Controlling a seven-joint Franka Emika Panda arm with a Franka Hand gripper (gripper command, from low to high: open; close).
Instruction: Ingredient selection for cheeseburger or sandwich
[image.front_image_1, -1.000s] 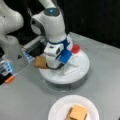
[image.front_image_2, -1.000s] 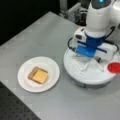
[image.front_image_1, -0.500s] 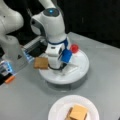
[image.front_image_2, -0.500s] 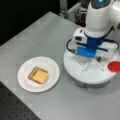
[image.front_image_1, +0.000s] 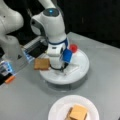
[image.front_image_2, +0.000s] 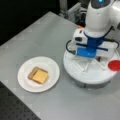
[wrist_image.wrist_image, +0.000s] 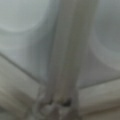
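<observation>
One claw (image.front_image_1: 60, 68) low over tray (image.front_image_1: 82, 65).

- Table (image.front_image_2: 37, 40): matt grey, metal-like, smooth
- Arm shell (image.front_image_1: 53, 23): glossy white plastic
- Round tray (image.front_image_2: 87, 72): smooth white plastic
- Plate (image.front_image_2: 50, 67): matt white, paper-like

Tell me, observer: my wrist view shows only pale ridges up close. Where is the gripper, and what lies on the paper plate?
Observer: The gripper is down over the round white tray, away from the white paper plate.
Operator: What is on that plate?
Observer: A tan bread slice with a yellow cheese slice lying on top of it.
Operator: Anything else on the tray?
Observer: A second bread slice sits at the tray's left edge in a front view, and a red round piece sits at its top rim.
</observation>
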